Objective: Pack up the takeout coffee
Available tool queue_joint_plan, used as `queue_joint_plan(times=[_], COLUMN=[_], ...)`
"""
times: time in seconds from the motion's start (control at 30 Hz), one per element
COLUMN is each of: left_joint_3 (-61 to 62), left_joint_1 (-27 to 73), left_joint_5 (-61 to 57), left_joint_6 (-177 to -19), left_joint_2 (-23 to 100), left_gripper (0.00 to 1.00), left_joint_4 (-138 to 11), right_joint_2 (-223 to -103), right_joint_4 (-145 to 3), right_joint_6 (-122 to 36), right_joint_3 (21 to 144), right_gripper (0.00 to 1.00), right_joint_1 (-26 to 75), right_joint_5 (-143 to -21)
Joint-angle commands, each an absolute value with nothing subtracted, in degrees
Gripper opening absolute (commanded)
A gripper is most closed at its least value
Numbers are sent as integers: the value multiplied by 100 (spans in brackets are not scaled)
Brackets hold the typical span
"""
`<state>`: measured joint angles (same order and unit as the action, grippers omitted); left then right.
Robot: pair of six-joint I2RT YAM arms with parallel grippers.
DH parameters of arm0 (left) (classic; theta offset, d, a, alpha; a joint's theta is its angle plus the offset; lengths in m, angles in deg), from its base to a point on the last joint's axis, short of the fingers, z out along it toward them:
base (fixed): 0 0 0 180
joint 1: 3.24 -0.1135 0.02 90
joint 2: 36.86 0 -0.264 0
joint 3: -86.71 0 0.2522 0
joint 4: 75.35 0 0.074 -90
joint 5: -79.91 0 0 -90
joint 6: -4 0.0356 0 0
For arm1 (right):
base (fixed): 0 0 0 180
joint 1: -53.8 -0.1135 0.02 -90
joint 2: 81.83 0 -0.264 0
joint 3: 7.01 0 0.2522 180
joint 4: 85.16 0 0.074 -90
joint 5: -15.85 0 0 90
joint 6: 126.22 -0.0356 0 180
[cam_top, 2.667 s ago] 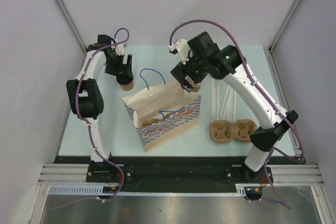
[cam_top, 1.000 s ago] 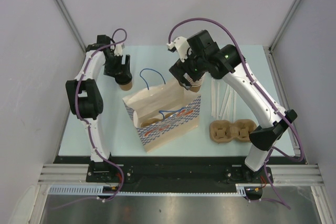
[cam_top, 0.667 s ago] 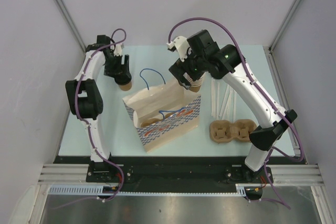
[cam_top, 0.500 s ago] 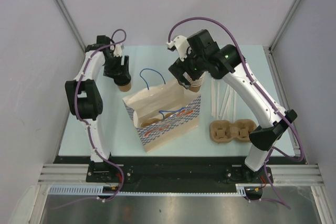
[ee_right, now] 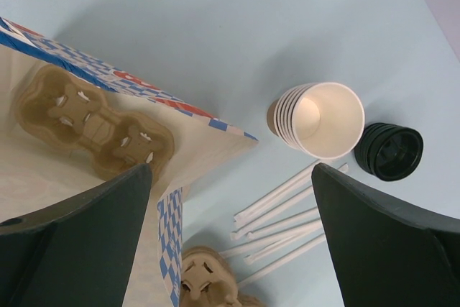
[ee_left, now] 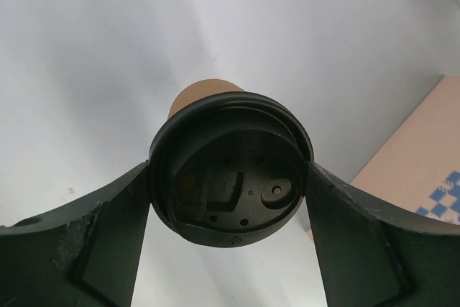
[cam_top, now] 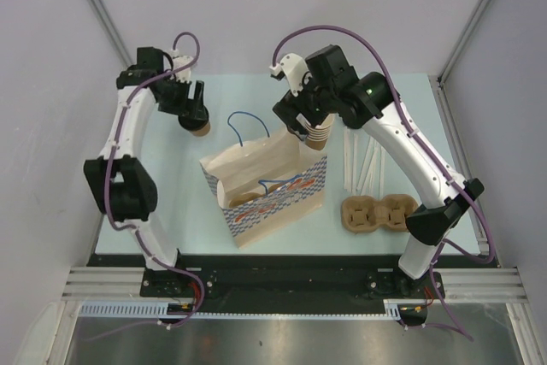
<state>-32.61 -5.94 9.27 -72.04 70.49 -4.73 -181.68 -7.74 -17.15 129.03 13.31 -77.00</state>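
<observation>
A loose cardboard cup carrier point(cam_top: 376, 214) lies on the table point(cam_top: 410, 108) just right of the paper bag point(cam_top: 265, 184); this step should not need it. The bag stands open, and a second carrier point(ee_right: 93, 131) lies flat on its floor, so the coffee should go down into one of its wells, not beside them.

The right end effector point(ee_right: 231, 177) hangs over the bag's far right corner, fingers wide apart and holding nothing. Off that corner lie straws point(ee_right: 280, 210), a stack of bare cups point(ee_right: 320, 116) and a stack of spare lids point(ee_right: 392, 151).

Beyond the bag's far left corner, the left end effector point(cam_top: 193, 113) is clamped on the coffee point(ee_left: 230, 177), one finger against each side of the black lid's rim. Because the hold is at the lid, I judge it could pop loose. Keep the cup upright and move it slowly. Carry it high enough to pass the bag's rim and blue handle point(cam_top: 248, 126), centre it over a well, lower it fully, then let go.
</observation>
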Motion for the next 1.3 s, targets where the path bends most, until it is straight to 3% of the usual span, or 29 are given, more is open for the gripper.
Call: queue_joint_plan(times=[0.0, 0.4, 0.77, 0.93, 1.27], left_joint_3=[-2780, -3199, -3261, -3524, -3587], left_joint_1=[-684, -860, -1036, -1036, -1079], left_joint_5=[1435, 2761, 3246, 1964, 1251], left_joint_6=[-6500, -6025, -6226, -6472, -6113], left_joint_2=[5704, 4814, 3943, 4654, 6596], left_gripper=[49, 50, 55, 55, 54], left_joint_4=[-1016, -578, -578, 45, 478], right_joint_2=[-18150, -18194, -18465, -18721, -18660], right_joint_4=[-1163, -1418, -1348, -1330, -1322], right_joint_6=[-1689, -1373, -581, -774, -1073], right_joint_3=[13164, 13156, 13479, 13885, 13859], right_gripper=[100, 100, 99, 99, 99], right_joint_1=[1408, 1487, 1496, 1504, 1513], right_joint_5=[-7968, -8399, -9093, -9199, -9067])
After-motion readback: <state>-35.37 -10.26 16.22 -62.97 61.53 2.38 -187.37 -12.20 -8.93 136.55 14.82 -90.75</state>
